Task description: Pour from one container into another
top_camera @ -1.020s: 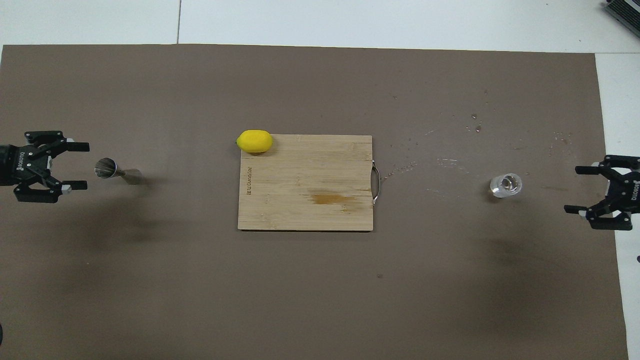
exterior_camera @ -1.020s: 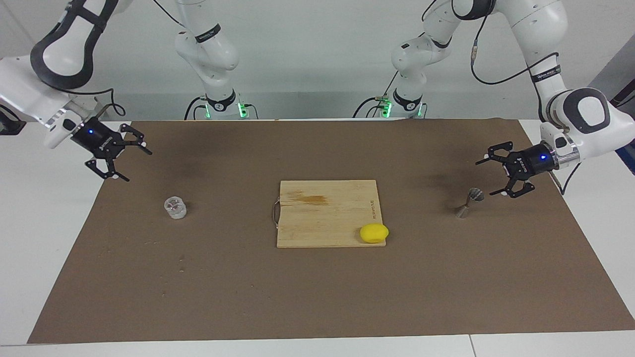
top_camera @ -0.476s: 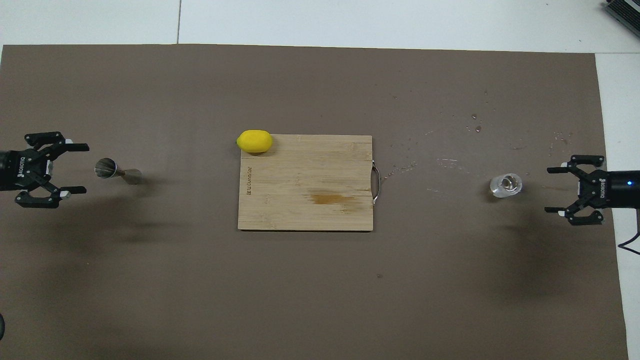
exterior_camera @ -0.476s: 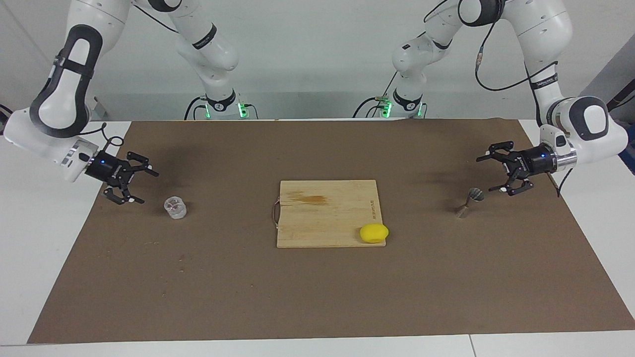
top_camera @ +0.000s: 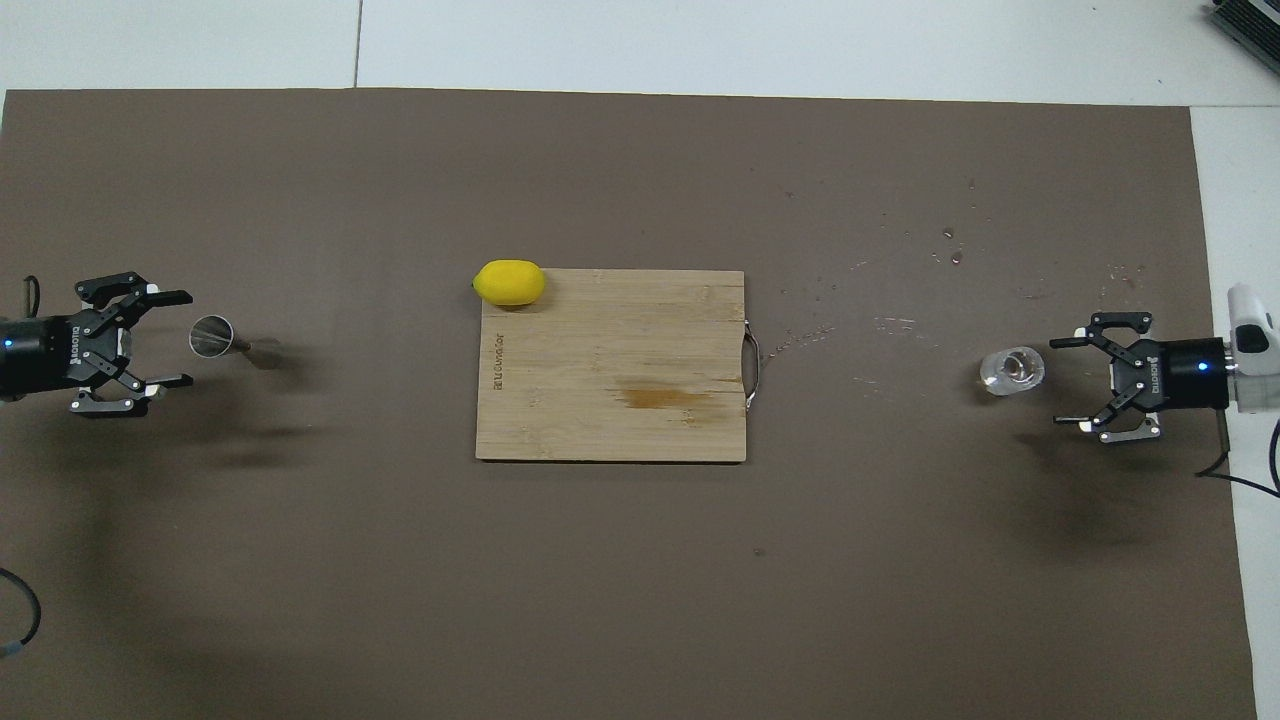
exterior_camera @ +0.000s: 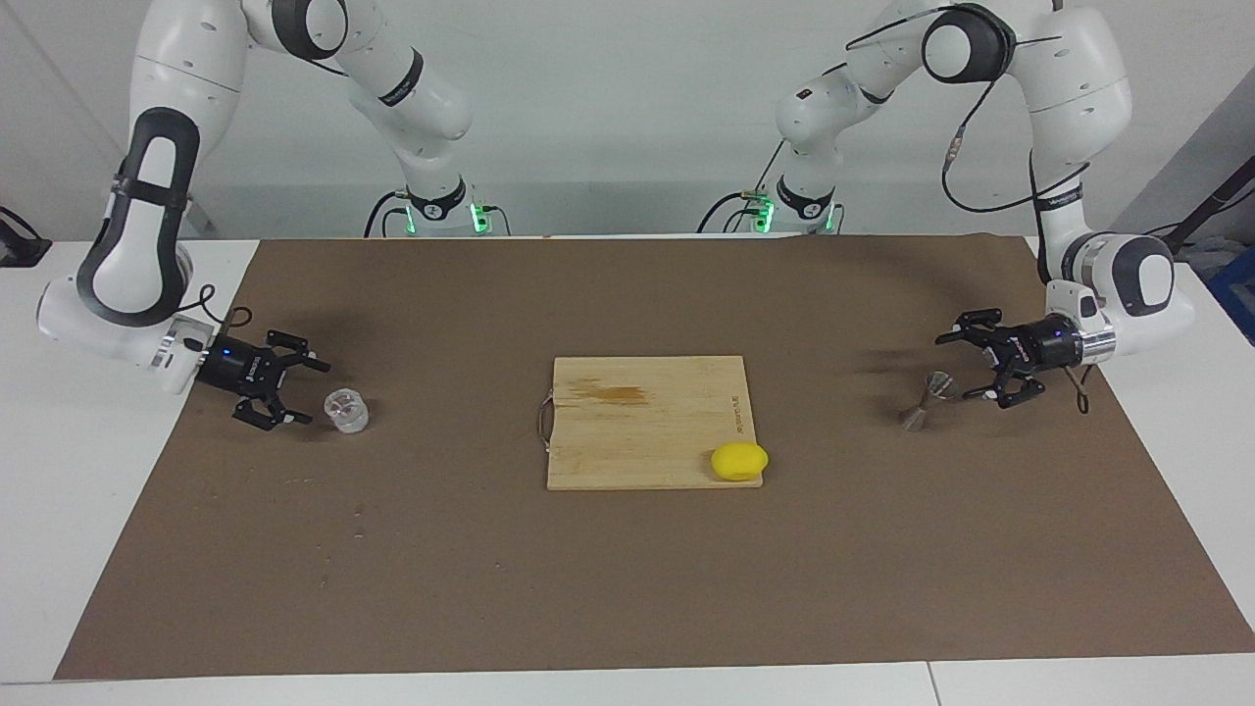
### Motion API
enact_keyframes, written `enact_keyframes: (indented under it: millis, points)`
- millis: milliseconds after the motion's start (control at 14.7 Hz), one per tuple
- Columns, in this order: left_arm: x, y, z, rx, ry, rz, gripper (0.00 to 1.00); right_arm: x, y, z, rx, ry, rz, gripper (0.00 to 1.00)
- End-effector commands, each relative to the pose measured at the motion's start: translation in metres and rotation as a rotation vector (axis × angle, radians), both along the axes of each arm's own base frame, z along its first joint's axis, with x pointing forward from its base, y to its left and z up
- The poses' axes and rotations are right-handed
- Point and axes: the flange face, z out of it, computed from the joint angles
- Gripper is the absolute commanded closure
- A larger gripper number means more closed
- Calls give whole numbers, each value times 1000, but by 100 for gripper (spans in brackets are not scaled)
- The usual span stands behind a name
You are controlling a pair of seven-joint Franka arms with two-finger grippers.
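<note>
glass cup (exterior_camera: 346, 410) upright on brown mat (exterior_camera: 627, 588) at right arm's end of tabletop. right gripper (exterior_camera: 306, 392) low just beside it, fingers spread wide, gripping nothing, not touching. metal jigger (exterior_camera: 927, 398) upright at left arm's end. left gripper (exterior_camera: 956, 368) level with jigger's top cone, fingers wide apart, top cone at its mouth, no contact visible. cutting board (exterior_camera: 647, 422) mid-mat, lemon (exterior_camera: 739, 461) on its corner away from robots.

White arms, black joints, black fingers (exterior_camera: 316, 367).
</note>
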Motion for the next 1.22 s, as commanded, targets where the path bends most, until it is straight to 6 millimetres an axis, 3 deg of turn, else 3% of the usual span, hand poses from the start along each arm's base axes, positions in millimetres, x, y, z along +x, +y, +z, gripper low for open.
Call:
enact_keyframes:
  millis: [0, 204, 544, 1156]
  points:
    - [7, 6, -13, -75, -40, 33, 0, 13, -6, -3, 37, -55, 21, 0]
    - [4, 7, -19, -76, -70, 29, 0, 22, -4, -5, 56, -69, 12, 0]
    - [-7, -13, -40, -118, -76, -10, 0, 26, 7, -16, 103, -71, -10, 0]
    - [-16, -6, -48, -116, -117, -13, 0, 21, 20, -35, 142, -61, -21, 0]
